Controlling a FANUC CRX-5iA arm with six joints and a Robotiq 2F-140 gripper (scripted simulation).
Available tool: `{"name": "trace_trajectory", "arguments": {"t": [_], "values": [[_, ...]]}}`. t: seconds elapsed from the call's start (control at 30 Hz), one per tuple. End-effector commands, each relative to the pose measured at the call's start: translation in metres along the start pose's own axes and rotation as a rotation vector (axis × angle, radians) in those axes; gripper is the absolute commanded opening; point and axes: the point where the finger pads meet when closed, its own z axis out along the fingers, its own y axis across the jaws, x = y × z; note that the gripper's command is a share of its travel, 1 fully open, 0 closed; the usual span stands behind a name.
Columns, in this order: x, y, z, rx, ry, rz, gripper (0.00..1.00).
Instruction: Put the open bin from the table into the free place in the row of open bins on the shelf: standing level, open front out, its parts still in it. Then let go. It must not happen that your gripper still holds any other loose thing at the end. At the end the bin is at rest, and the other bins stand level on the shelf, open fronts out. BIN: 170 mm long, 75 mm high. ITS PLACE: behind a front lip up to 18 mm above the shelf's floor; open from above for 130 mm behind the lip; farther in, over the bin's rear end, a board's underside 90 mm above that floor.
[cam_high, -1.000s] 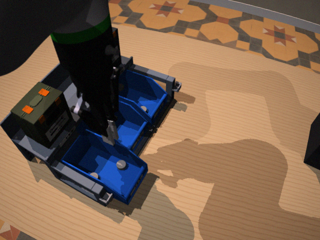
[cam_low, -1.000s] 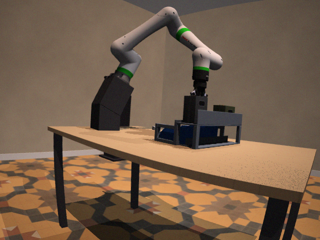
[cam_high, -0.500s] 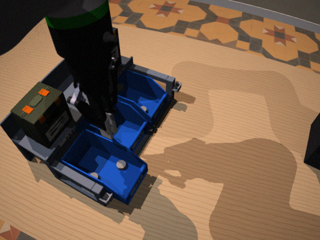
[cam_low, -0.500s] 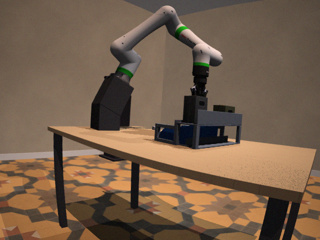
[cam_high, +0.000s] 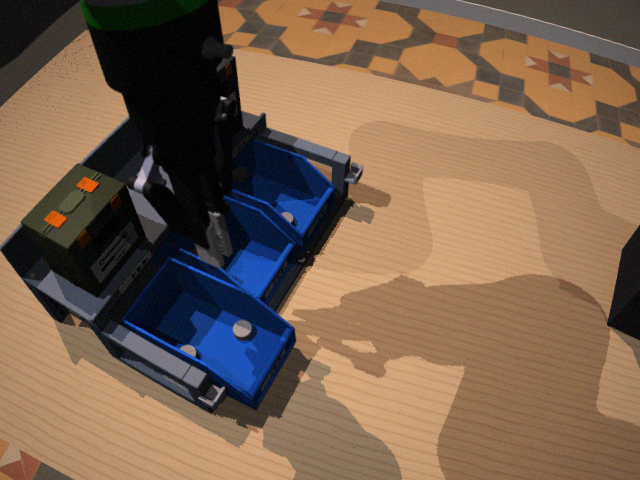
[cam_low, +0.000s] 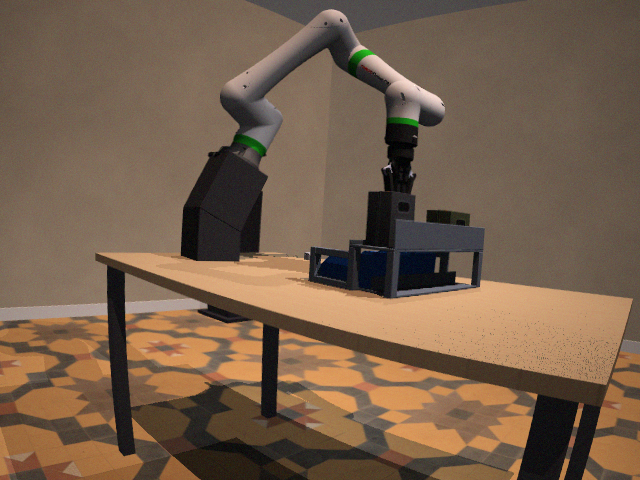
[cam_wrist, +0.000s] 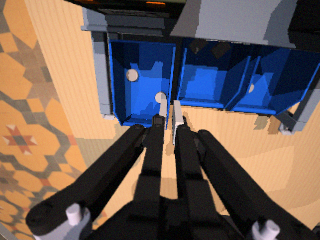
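in the row of open bins on the grey metal shelf (cam_high: 155, 353) (cam_low: 439, 235) (cam_wrist: 101, 75), we see three blue plastic bins, open fronts out over the pale wooden table (cam_high: 480, 227) (cam_low: 258, 289) (cam_wrist: 240, 150). the end blue bin holding two pale discs (cam_high: 232, 286) (cam_wrist: 142, 107), which we take as the task's, juts farthest past the front, just beside the side rail. our black gripper with grey fingertips (cam_high: 214, 245) (cam_low: 399, 178) is nearly closed, a slim gap showing and nothing held. it points down by the bins' neighbouring walls; we cannot tell whether it touches one.

The Robotiq 2F-140 gripper (cam_high: 214, 255) (cam_low: 399, 178) (cam_wrist: 169, 109) is higher than a second ago, lifted gradually above the blue bins (cam_high: 248, 268) (cam_low: 338, 268) (cam_wrist: 205, 82). The arm's wrist (cam_high: 155, 56) (cam_low: 403, 105) has risen with it, and its shadow (cam_high: 516, 330) has shifted rightward across the wooden tabletop (cam_high: 516, 428) (cam_low: 310, 304) in the top view.
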Motion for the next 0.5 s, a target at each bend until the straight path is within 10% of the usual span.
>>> {"name": "trace_trajectory", "arguments": {"t": [0.0,0.47], "values": [[0.0000,0.0000,-0.0057,0.000,0.000,0.000,0.06],[-0.0004,0.0000,-0.0150,0.000,0.000,0.000,0.06]]}}
